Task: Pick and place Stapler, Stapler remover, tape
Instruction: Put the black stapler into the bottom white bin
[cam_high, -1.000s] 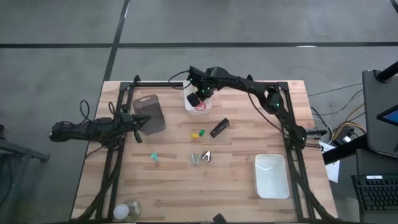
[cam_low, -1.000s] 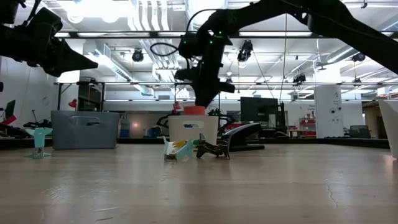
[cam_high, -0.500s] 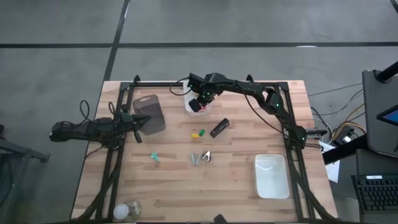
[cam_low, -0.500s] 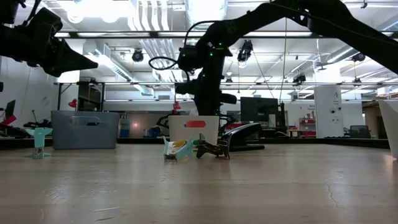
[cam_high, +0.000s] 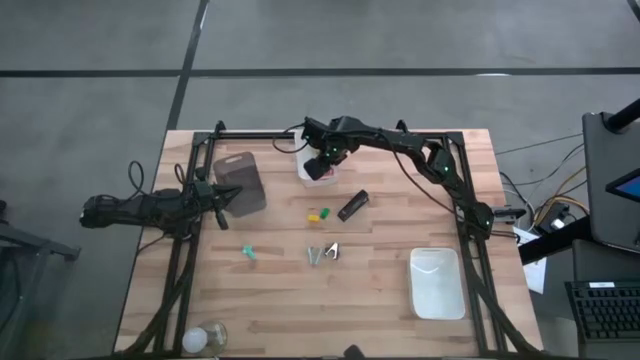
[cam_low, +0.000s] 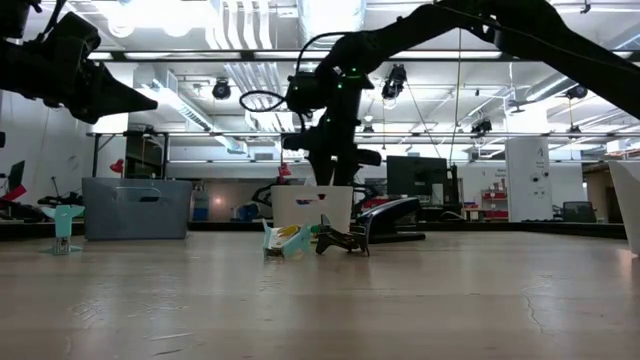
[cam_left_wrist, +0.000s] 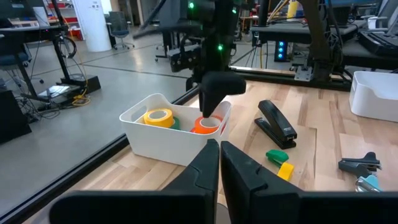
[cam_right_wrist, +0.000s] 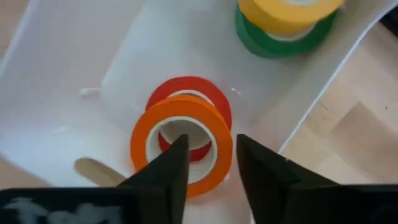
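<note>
My right gripper reaches down into the white bin at the table's far middle and is open over an orange-red tape roll. Under it lies a second red roll. A yellow roll sits on a green roll in the same bin. The black stapler lies on the table to the right of the bin and nearer. The metal staple remover lies nearer the front. My left gripper hangs shut above the table's left side. My right gripper is open around the wall of the orange-red tape roll, with one finger inside the pale core and the other finger outside the rim. The fingers come from above, pointing down. The roll lies flat inside the bin, over the second red roll.
A grey box stands under my left gripper. A green-and-yellow piece lies beside the stapler, and a teal piece nearer the left. A white tray sits at the right front, and a clear bulb-like thing at the near left corner.
My right gripper has gone down into the white bin with the orange-red roll. The roll stood at the bin's rim a second ago and now sits low inside it.
</note>
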